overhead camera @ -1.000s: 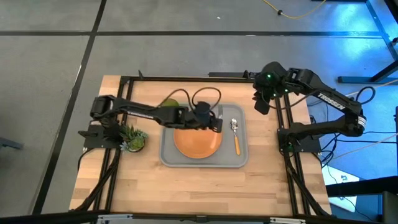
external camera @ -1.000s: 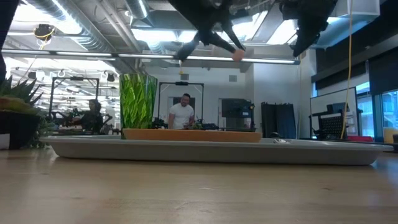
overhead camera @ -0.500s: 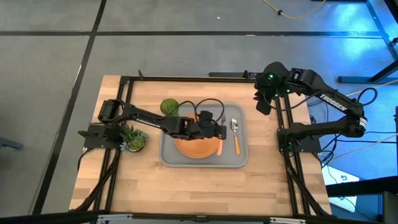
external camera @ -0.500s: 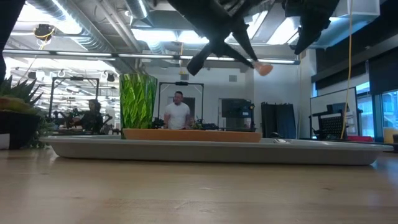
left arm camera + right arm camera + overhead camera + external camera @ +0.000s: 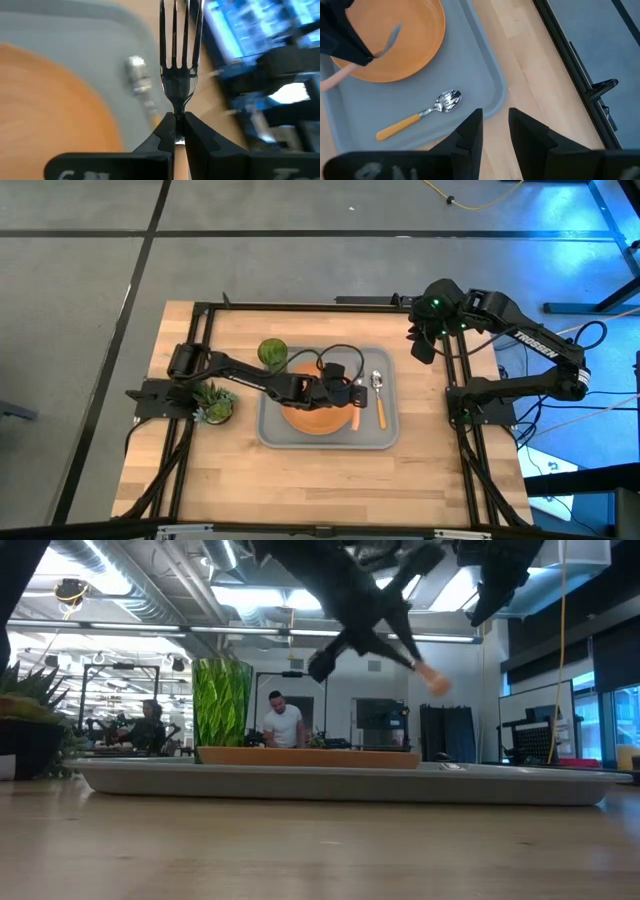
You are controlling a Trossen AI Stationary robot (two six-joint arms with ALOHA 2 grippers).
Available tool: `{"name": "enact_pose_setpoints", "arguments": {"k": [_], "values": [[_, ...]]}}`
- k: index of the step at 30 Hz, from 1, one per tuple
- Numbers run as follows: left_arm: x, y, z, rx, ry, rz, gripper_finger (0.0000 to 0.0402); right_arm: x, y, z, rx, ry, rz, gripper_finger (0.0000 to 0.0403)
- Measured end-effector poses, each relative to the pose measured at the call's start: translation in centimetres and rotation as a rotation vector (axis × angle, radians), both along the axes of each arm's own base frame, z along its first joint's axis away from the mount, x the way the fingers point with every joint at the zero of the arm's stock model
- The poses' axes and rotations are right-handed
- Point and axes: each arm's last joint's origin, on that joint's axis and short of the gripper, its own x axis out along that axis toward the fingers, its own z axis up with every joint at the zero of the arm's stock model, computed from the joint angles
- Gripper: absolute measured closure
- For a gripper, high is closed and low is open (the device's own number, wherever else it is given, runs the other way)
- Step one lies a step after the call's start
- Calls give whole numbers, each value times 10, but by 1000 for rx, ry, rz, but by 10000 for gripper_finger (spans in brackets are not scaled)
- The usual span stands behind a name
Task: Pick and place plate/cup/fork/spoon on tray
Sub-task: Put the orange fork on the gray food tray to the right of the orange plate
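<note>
My left hand [image 5: 352, 393] hangs over the tray [image 5: 275, 435], above the gap between the plate [image 5: 312, 418] and the spoon [image 5: 378, 392]. It is clenched on the fork [image 5: 178, 60]: in my left wrist view my fingers [image 5: 162, 135] pinch the neck just behind the tined head, and the silver tines stick straight out ahead of them. In the low view the fork's orange handle end [image 5: 434, 682] slants down behind my left hand [image 5: 395, 620], well clear of the tray [image 5: 330, 785]; the fork touches nothing but me.

The plate lies flat on the tray, in its left half. The spoon lies on the tray's right side, bowl toward the far rim and orange handle toward the near rim, just beside the plate but apart from it. My right wrist view shows the same spoon [image 5: 420, 116] alone on the grey tray floor [image 5: 470, 65], next to the plate [image 5: 405, 40].

The cup [image 5: 272, 353] stands upright on the tray, in its far left corner. A small potted plant [image 5: 214, 402] sits to the tray's left.

My right hand [image 5: 421, 346] waits off the tray's far right corner, above the worktop edge, its fingers [image 5: 470, 132] released and parted with nothing between them.

Beyond the worktop, in the low view, a person [image 5: 282, 726] in a white shirt stands in the room.
</note>
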Motion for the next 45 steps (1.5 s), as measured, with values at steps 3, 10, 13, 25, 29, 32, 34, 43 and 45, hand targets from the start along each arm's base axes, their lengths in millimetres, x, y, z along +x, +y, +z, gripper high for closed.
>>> {"name": "enact_pose_setpoints", "arguments": {"k": [3,10,13,25,29,32,34,43,45], "values": [[2,1,-9,3,18,8,388,0,0,0,0,1,-1,304],[14,3,-22,-10,-52,8,388,0,0,0,0,1,1,304],[18,5,-31,-16,-52,18,388,0,0,0,1,1,1,304],[23,4,-54,-42,-41,27,388,0,0,0,-1,2,2,304],[25,4,-60,-43,-36,26,388,0,0,0,-1,2,2,304],[25,6,-62,-41,-25,30,388,0,0,0,-1,1,2,304],[26,8,-64,-41,-29,35,388,0,0,0,-2,1,2,304],[27,13,-77,-69,8,21,388,0,0,0,-2,0,2,304],[27,13,-77,-67,5,21,388,0,0,0,-2,0,2,304]]}}
